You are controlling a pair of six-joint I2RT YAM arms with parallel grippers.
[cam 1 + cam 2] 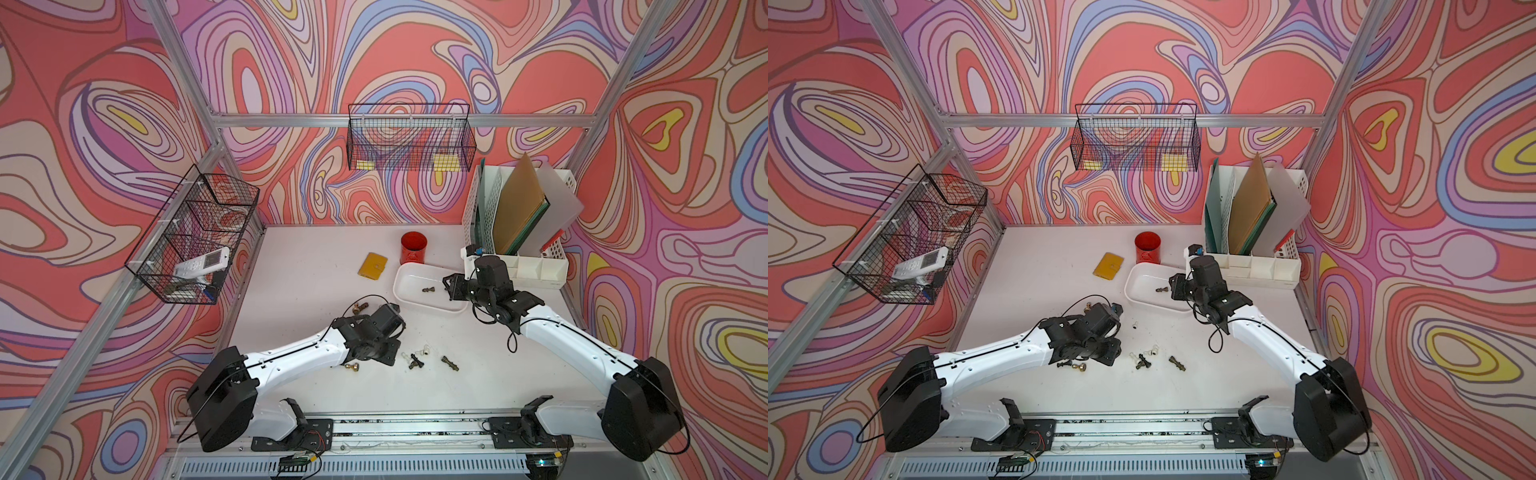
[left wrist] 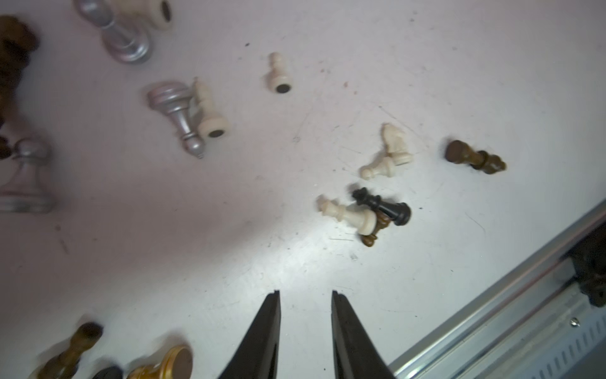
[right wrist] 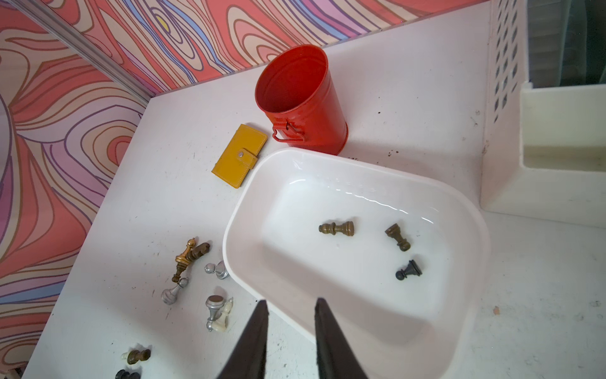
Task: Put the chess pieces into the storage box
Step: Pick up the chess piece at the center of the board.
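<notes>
Right wrist view: the right end effector [image 3: 291,300], its two black fingers spread with nothing between them, hangs over one edge of the shallow white plastic storage box [image 3: 246,213]. Three of the small turned chess pieces [image 3: 337,228] lie on their sides on the box floor, all apart from one another: two dull-brown ones and a black pawn [image 3: 409,269]. A red cylindrical metal cup [image 3: 300,98] stands just beside the box, and a flat yellow snap-closure wallet [image 3: 239,156] lies near both. Silver, gold, brown and cream pieces lie scattered on the white worktop [image 3: 164,183] just outside the box wall.

Left wrist view: the left end effector [image 2: 305,292] is likewise spread and empty above bare worktop. Near it a black piece [image 2: 382,206] and a cream piece [image 2: 349,215] lie touching across a brown one. A toppled silver piece [image 2: 173,111] touches another cream piece, and a lone brown piece [image 2: 475,157] lies well apart.

In both top views the box [image 1: 415,297] [image 1: 1144,295] sits toward the far right of the worktop, beside a tall white perforated file organiser [image 1: 552,266].
</notes>
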